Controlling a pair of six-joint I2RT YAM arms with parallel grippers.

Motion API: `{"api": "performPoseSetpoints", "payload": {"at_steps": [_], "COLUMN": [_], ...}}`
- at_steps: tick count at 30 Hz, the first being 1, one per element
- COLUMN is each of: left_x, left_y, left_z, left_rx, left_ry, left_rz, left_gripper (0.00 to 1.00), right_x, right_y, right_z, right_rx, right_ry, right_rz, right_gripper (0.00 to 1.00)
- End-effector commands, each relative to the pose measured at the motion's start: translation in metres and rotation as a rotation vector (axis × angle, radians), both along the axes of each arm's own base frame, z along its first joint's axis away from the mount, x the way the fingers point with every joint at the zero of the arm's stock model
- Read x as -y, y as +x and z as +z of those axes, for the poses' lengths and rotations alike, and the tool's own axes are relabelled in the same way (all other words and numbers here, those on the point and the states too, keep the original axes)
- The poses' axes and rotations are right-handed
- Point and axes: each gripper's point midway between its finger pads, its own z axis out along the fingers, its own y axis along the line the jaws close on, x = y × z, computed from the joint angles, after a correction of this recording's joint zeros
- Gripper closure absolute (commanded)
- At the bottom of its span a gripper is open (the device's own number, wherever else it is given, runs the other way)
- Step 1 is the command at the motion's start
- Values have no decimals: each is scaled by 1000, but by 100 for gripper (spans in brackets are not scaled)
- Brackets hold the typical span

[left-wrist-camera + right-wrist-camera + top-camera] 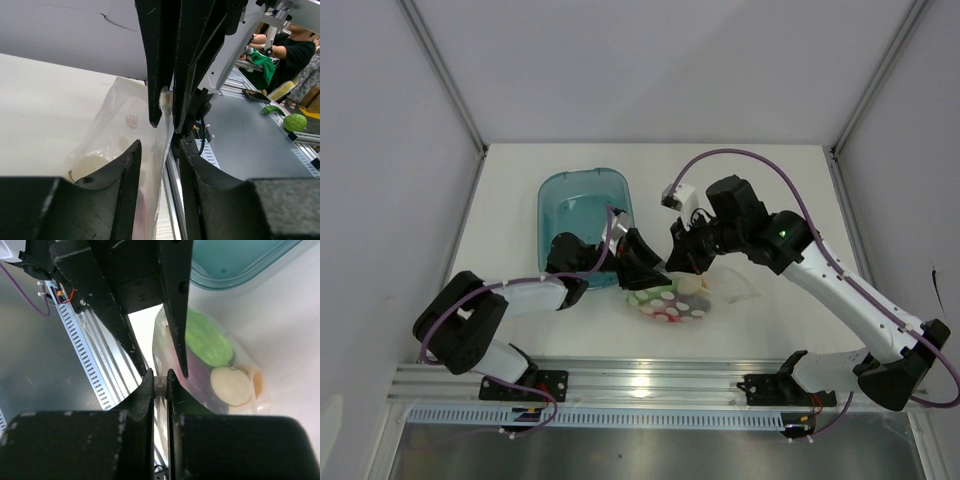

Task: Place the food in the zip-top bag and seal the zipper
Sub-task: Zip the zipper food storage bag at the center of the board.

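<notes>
The zip-top bag (672, 305) lies in front of the arms with the food inside it. The right wrist view shows a light green pod (207, 337), a white ball (230, 385), a yellow-orange piece (257, 382) and a purple piece (200, 377) through the plastic (250, 405). My right gripper (160, 374) is shut on the small white zipper tab (160, 385) at the bag's top edge. My left gripper (160, 145) stands open astride that same edge of the bag (120, 135), just beside the right gripper (682, 262). The pinched zipper tab (165, 97) also shows in the left wrist view.
A teal translucent tub (582, 210) sits just behind the left gripper (642, 262), close to the bag. The aluminium rail (640, 380) runs along the near table edge. White walls close in the table on the left, right and back.
</notes>
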Motion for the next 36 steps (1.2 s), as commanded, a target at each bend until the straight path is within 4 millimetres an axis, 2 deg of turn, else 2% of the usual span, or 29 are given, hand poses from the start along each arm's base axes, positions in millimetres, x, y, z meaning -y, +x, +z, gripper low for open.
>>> {"api": "performPoseSetpoints", "payload": {"at_steps": [1,3,5,8,10,16,17,21,25,28,29,31,32,33,34,35,36], "left_x": [-6,-5,-4,-3,-1,-14,-17,-24,-23,-22,-23,-26,-27,-28,-30,-30,-30], "left_y": [-6,-5,-4,-1,8,22,21,26,15,-1,-7,-12,-13,-13,-15,-12,-10], "left_z": [27,29,28,27,27,44,39,50,52,54,52,52,50,47,51,46,44], "left_rx": [189,197,187,176,140,25,2,8,52,90,99,107,106,105,137,119,122], "left_ry": [-105,-106,-99,-94,-89,-168,-163,-179,-176,-180,-179,-204,-205,-202,-208,-183,-175], "left_rz": [-21,-27,-36,-24,34,197,212,274,212,112,80,72,78,87,99,112,131], "left_gripper": [62,83,99,99,100,100,100,100,100,100,91,60,51,48,25,8,1], "right_x": [-3,-4,-5,-6,-5,6,7,14,12,9,7,5,4,3,2,1,0], "right_y": [1,2,2,5,6,13,14,16,14,14,14,14,14,13,13,12,11], "right_z": [17,18,20,19,17,-1,-2,-10,-5,1,3,6,8,8,11,12,12], "right_rx": [27,30,33,30,31,42,46,46,42,32,31,29,26,21,22,20,15], "right_ry": [30,33,36,32,21,-58,-68,-90,-48,-26,-19,-8,-2,-1,5,9,12], "right_rz": [22,22,21,18,9,-23,-31,-57,-58,-52,-49,-45,-44,-42,-37,-32,-25], "right_gripper": [100,100,100,100,100,100,100,100,100,100,100,100,100,100,100,100,100]}}
